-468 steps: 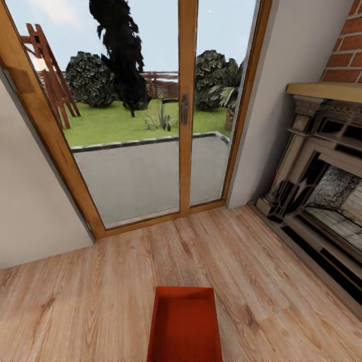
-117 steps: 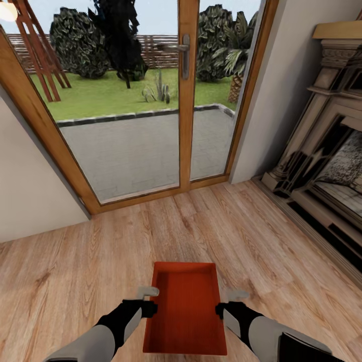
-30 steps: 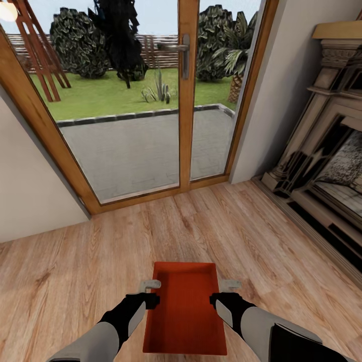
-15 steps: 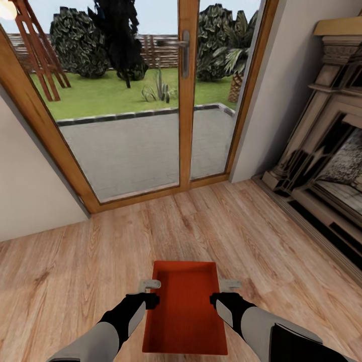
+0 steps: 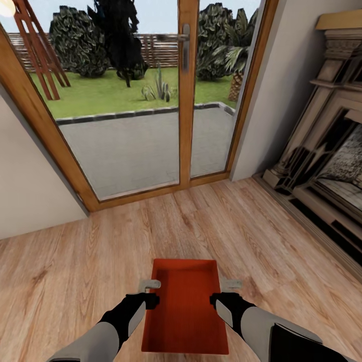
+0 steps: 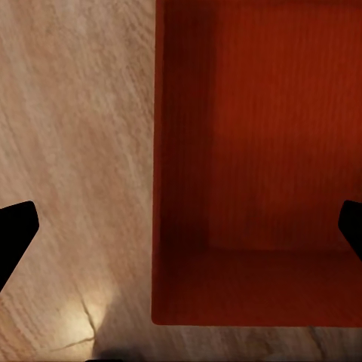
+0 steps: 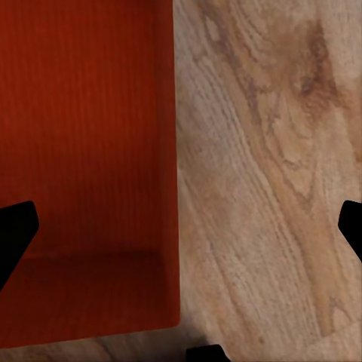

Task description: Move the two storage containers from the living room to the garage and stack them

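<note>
On the light wood plank floor (image 5: 90, 261) before the glass doors (image 5: 151, 100), an orange-red ribbed plastic storage container (image 5: 184, 306) sits between two robot arms.

Left gripper (image 5: 149, 292) and right gripper (image 5: 226, 292) each straddle a long wall, fingers spread wide with one inside and one outside, apparently so both can pinch the bin for a level two-handed lift. Against half a second ago, the arms look unchanged; the fireplace (image 5: 322, 151) sits slightly higher, so the camera shifted.
</note>
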Controlling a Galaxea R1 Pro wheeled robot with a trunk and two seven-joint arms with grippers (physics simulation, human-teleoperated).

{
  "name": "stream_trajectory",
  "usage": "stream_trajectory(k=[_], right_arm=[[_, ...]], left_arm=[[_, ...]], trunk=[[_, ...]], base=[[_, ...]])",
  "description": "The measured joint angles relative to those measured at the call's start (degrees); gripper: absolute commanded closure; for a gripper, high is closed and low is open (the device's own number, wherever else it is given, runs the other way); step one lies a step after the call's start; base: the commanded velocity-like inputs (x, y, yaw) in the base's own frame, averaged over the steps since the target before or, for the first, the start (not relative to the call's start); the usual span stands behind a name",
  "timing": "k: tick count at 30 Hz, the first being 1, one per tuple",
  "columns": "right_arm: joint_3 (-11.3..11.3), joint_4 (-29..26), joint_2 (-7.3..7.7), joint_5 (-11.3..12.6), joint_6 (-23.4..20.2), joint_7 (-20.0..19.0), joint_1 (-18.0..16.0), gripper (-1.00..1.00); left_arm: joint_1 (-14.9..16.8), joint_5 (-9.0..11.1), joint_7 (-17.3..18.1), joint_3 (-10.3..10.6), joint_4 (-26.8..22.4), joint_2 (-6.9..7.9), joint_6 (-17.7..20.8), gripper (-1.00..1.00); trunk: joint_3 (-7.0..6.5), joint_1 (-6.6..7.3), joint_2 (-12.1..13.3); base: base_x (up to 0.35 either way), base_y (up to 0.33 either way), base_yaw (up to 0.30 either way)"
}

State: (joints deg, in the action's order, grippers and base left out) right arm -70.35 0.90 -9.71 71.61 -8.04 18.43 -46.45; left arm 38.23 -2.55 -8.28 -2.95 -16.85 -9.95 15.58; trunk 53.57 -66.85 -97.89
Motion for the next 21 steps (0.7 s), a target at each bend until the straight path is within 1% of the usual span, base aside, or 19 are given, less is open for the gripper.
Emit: stream_trajectory(k=[9, 21], right_arm=[[-0.1, 0.0, -0.18, 0.0, 0.1, 0.0, 0.0, -1.00], [0.0, 0.0, 0.06, -0.1, 0.1, 0.0, 0.0, -1.00]], left_arm=[[0.0, 0.0, -0.1, 0.0, 0.0, 0.00, 0.0, -1.00], [0.0, 0.0, -0.1, 0.0, 0.0, 0.00, 0.0, -1.00]], trunk=[[1.62, -1.98, -3.6], [3.77, -4.61, -8.4]], base=[[0.000, 0.000, 0.000], [0.000, 0.000, 0.000]])
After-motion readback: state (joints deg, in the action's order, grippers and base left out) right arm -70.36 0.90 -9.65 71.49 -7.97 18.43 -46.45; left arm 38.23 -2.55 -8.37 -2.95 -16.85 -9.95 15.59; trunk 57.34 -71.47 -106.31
